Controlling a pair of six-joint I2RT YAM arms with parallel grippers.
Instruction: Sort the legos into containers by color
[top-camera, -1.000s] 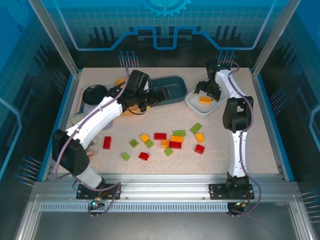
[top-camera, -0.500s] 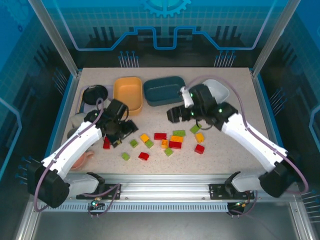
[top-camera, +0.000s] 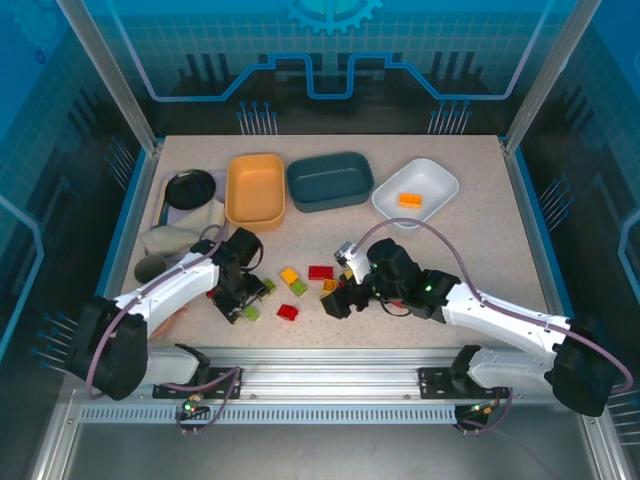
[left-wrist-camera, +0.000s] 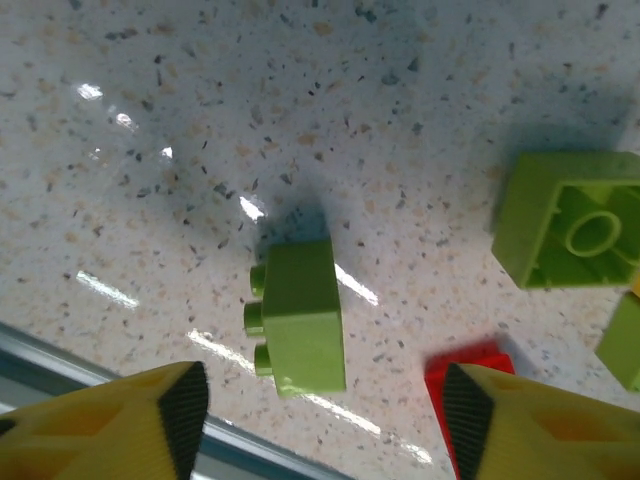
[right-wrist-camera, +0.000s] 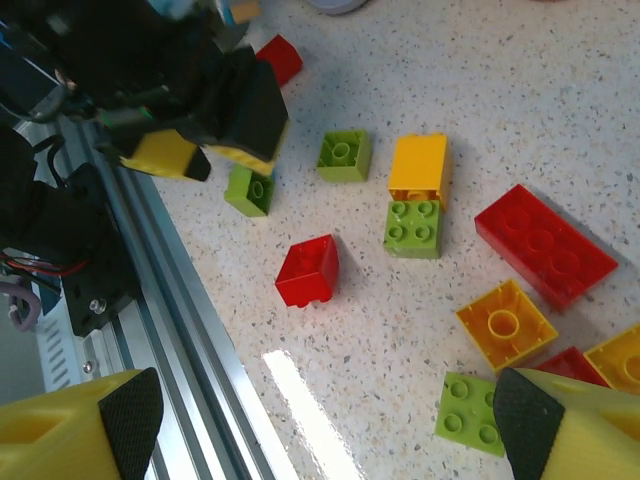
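Note:
Red, lime green and orange legos lie scattered near the table's front, among them a red brick (top-camera: 288, 312) and a long red one (top-camera: 320, 271). My left gripper (top-camera: 243, 300) hangs low over a small green brick (left-wrist-camera: 300, 318) that lies on its side. Its jaws are open, one on each side of the brick, not touching it (top-camera: 250, 313). My right gripper (top-camera: 335, 300) is open over the pile, with a red brick (right-wrist-camera: 310, 270) just ahead of it. The yellow-orange tub (top-camera: 255, 188), teal tub (top-camera: 330, 180) and white tub (top-camera: 440, 185) stand at the back. An orange brick (top-camera: 410, 200) lies in the white one.
A black bowl (top-camera: 190, 188) and a crumpled cloth (top-camera: 185, 235) sit at the left. The aluminium front rail (top-camera: 320, 355) runs close below both grippers. In the right wrist view the left gripper (right-wrist-camera: 200, 110) is close, at upper left.
Both arms have come forward from the tubs to the pile. The left gripper dropped over the green brick and narrowed. The right arm left the white tub, where an orange brick lies.

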